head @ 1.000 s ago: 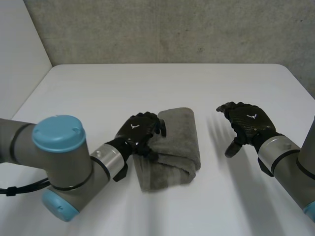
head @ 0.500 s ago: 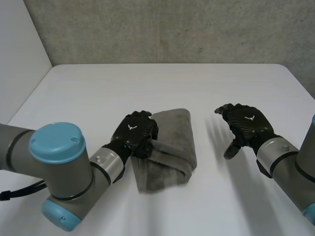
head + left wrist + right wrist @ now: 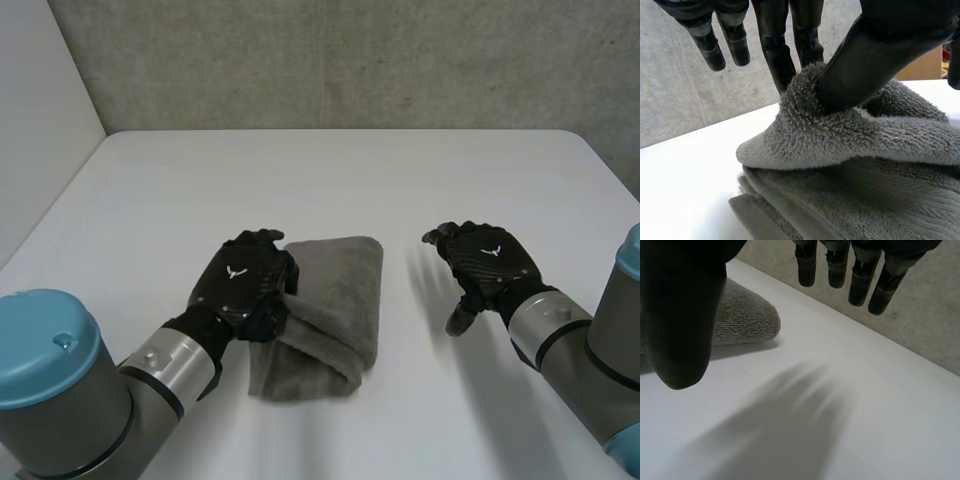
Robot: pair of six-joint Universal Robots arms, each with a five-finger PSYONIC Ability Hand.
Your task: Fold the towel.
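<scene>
L hand (image 3: 250, 296) — white logo (image 3: 237, 271) — pinches towel (image 3: 336, 290).

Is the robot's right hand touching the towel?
No, the right hand is open, apart from the towel, with bare table between them.

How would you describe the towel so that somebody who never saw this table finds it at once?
On the white table, look between the two black hands. The towel lies beside the left hand, which pinches its top layer; the right hand hovers open, apart from it. It is the only soft grey thing, folded into a thick bundle.
</scene>
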